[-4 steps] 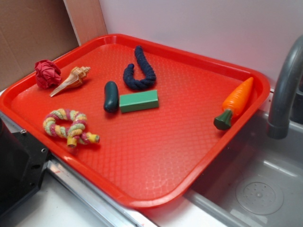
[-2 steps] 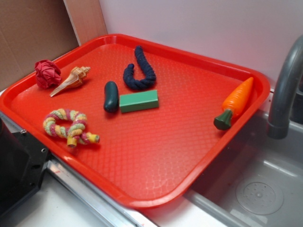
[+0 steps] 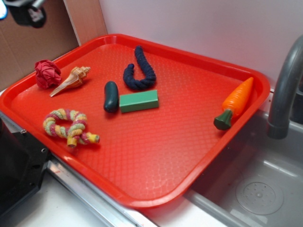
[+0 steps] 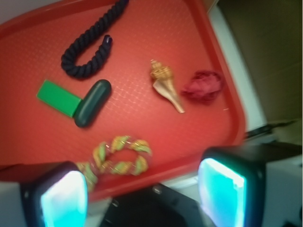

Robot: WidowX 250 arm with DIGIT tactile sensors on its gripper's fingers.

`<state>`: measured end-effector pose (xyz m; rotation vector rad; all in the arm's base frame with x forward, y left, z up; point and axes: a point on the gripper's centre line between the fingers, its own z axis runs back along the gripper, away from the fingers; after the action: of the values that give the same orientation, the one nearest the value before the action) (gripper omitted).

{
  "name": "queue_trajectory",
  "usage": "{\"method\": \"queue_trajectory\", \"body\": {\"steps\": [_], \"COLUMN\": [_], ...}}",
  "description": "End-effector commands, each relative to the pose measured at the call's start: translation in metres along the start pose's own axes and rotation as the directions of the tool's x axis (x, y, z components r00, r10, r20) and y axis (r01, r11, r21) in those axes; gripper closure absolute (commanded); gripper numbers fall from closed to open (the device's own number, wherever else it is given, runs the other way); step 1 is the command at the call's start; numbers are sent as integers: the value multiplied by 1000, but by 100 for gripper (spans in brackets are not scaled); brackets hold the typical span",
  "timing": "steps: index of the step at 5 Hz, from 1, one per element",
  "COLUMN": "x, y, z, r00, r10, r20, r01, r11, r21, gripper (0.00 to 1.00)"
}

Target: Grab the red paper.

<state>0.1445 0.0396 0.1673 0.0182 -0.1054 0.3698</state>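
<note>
The red paper (image 3: 47, 74), a small dark-red crumpled ball, lies in the tray's far-left corner beside a tan seashell (image 3: 72, 79). In the wrist view the red paper (image 4: 204, 87) sits right of the seashell (image 4: 166, 85), near the tray's right rim. My gripper (image 3: 23, 12) shows at the top-left corner of the exterior view, high above the tray and up-left of the paper. From the wrist, the gripper (image 4: 142, 198) is open, its two pads wide apart with nothing between them, hovering over the tray's near edge.
The red tray (image 3: 156, 156) also holds a coloured rope ring (image 3: 68, 125), a dark green capsule (image 3: 111, 96), a green block (image 3: 138, 100), a navy rope (image 3: 139, 71) and a toy carrot (image 3: 235, 101). A grey faucet (image 3: 286, 90) and sink (image 3: 258, 189) lie right. A black block (image 3: 16, 165) sits at lower left.
The gripper has come into the exterior view at the top-left corner; earlier it was out of sight. The objects on the tray have not moved.
</note>
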Motion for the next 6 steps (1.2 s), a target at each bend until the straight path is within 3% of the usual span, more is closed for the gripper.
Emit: {"method": "queue_trajectory", "body": {"steps": [1, 2, 4, 6], "x": [29, 53, 73, 56], "y": [38, 37, 50, 80], "z": [-51, -72, -91, -120], "r00": [937, 899, 849, 727], "r10": [335, 424, 519, 686], "r20": [101, 113, 98, 36], "r01": [-343, -434, -525, -687], "r11": [937, 897, 851, 725], "r21": [68, 85, 37, 49], "gripper": [0, 0, 0, 0]}}
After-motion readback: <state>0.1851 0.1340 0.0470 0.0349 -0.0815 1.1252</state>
